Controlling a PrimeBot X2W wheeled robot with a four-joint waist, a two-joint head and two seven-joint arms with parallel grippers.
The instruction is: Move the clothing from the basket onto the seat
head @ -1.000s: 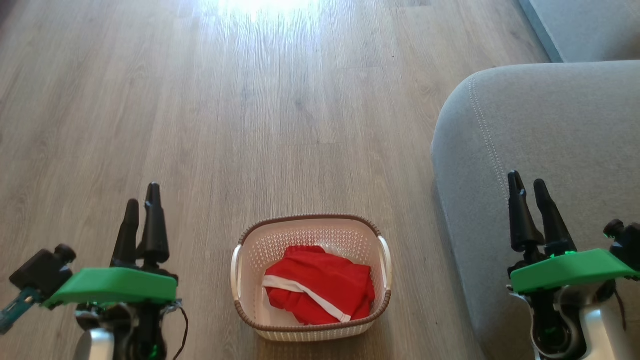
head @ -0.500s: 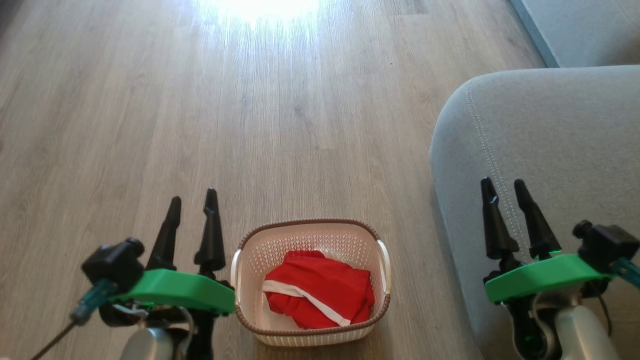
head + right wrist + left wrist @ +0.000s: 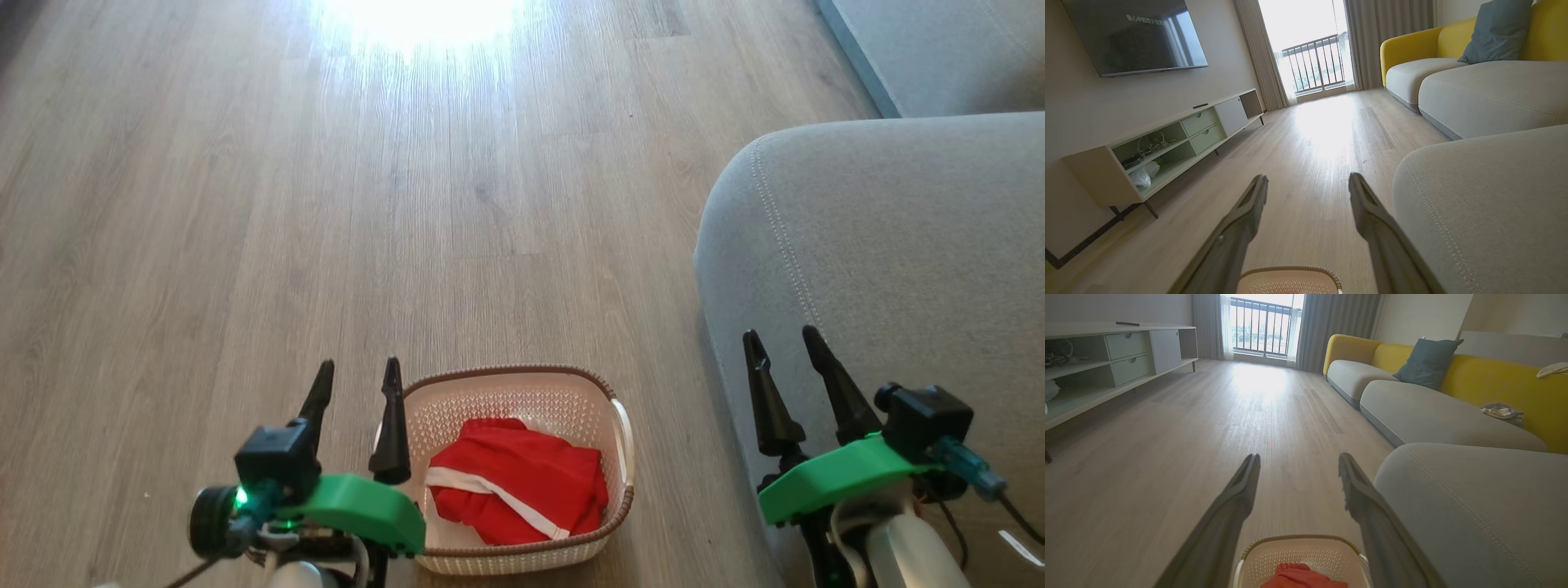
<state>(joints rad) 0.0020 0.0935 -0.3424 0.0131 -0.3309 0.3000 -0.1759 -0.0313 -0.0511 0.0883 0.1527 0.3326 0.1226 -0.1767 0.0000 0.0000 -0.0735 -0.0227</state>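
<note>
The bright red, white-striped fabric clothing (image 3: 517,480) lies bunched in the small cream perforated plastic basket (image 3: 522,400). The basket stands on the pale wood-plank floor (image 3: 326,204), near the large grey upholstered seat (image 3: 898,245). Your left gripper (image 3: 359,364) hangs by the basket's left rim, jaws spread wide and empty. Your right gripper (image 3: 779,332), equally wide and empty, hovers at the seat's edge. If you drop the left one straight down, a finger can land on the brown rim or a handle and tip or shove the light basket. Pinch too shallow and you likely catch one loose fold, so the cloth slips free or drags the basket along. Carry it low and it may snag on the seat's rounded corner.
</note>
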